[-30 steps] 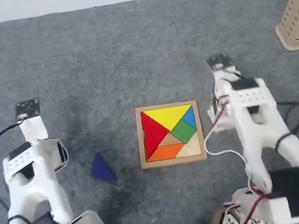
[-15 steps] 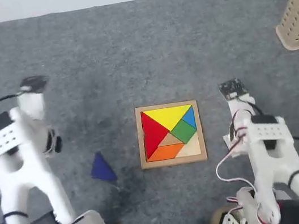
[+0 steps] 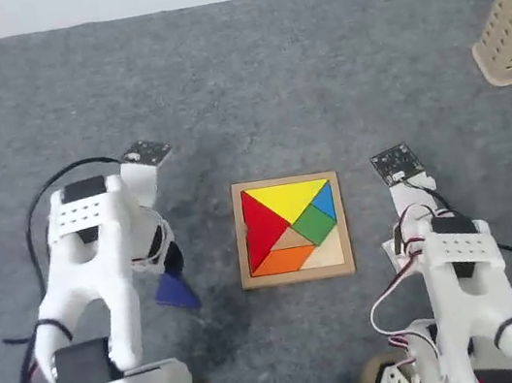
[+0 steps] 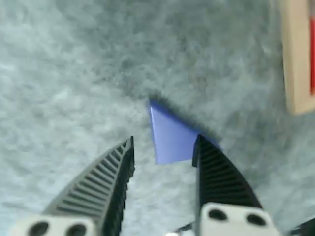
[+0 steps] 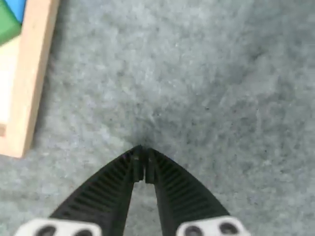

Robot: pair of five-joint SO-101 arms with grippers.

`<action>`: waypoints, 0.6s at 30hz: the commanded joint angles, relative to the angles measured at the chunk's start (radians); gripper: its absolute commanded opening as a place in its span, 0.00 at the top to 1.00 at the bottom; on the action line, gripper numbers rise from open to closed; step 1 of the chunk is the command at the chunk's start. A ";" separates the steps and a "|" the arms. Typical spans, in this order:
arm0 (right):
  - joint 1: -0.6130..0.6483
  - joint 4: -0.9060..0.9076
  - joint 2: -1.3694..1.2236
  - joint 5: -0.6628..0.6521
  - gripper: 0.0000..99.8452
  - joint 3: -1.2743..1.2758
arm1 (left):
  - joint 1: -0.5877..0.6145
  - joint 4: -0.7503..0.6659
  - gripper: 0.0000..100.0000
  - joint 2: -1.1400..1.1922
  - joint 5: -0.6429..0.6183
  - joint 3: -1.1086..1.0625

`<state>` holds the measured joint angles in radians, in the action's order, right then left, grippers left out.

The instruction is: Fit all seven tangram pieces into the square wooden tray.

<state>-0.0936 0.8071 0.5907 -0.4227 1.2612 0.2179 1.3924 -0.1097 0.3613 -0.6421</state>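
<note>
The square wooden tray (image 3: 242, 243) lies flat on the grey worktop, its pale rim framing a yellow triangle (image 3: 287, 198) along the far side, a red triangle (image 3: 259, 228) on the left, a green square (image 3: 315, 224) and a light blue triangle (image 3: 326, 201) on the right. A small tan triangle (image 3: 290, 238) sits at the middle and an orange parallelogram (image 3: 281, 261) along the near edge, with a bare pale triangular patch (image 3: 329, 254) at the near right corner. A dark blue triangle (image 3: 175, 290) lies flat on the worktop, apart from the tray on its left.
</note>
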 commanded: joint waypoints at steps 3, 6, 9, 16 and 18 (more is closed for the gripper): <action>-0.012 -0.018 0.035 -0.017 0.99 -0.006 | 0.011 -0.008 0.80 0.000 -0.210 -0.058; -0.012 -0.018 0.035 -0.017 0.99 -0.006 | 0.012 0.012 0.77 0.000 -0.256 -0.091; -0.012 -0.018 0.035 -0.017 0.99 -0.006 | 0.012 0.011 0.76 0.014 -0.258 -0.104; -0.013 -0.018 0.035 -0.017 0.99 -0.006 | 0.012 0.009 0.75 0.253 -0.259 -0.059; -0.013 -0.018 0.035 -0.017 0.99 -0.006 | 0.021 0.003 0.75 0.313 -0.253 -0.016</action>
<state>-0.0936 0.8071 0.5907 -0.4227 1.2612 0.2256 1.3940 0.1005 0.1143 -0.7311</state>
